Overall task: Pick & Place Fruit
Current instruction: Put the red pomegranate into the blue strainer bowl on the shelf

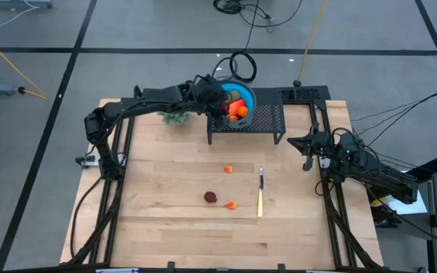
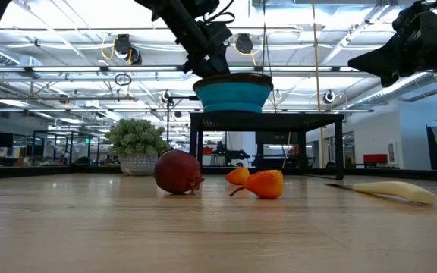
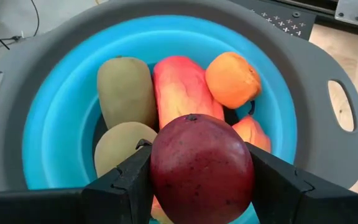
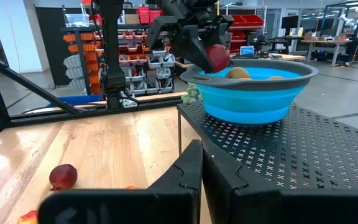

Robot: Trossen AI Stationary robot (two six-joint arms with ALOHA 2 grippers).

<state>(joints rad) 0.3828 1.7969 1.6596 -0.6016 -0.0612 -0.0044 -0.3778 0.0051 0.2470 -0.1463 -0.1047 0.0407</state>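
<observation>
My left gripper [image 3: 201, 186] hangs over the blue bowl [image 3: 61, 81] on the black rack [image 1: 268, 121] and is shut on a dark red round fruit [image 3: 201, 168]. In the bowl lie two brownish-green ovals [image 3: 126, 90], an orange-red mango-like fruit [image 3: 179, 84] and an orange one [image 3: 232, 79]. On the table rest another dark red fruit [image 1: 211, 197] and two tiny orange ones [image 1: 228, 169] [image 1: 231, 205]. My right gripper [image 4: 202, 165] is shut and waits right of the rack [image 1: 307, 152]. My left gripper pinches the dark red round fruit between its two fingers [image 3: 132, 183], one on each side of its widest part [image 3: 160, 177]. The fingers slant down at it from above. The fruit is lifted clear, just over the fruits in the bowl [image 4: 217, 57].
A thin knife [image 1: 261, 193] lies on the table right of the loose fruits. A pale green ball plant [image 1: 177, 117] stands left of the rack, under my left arm. Bare wood shows along the table's near side [image 1: 203, 235].
</observation>
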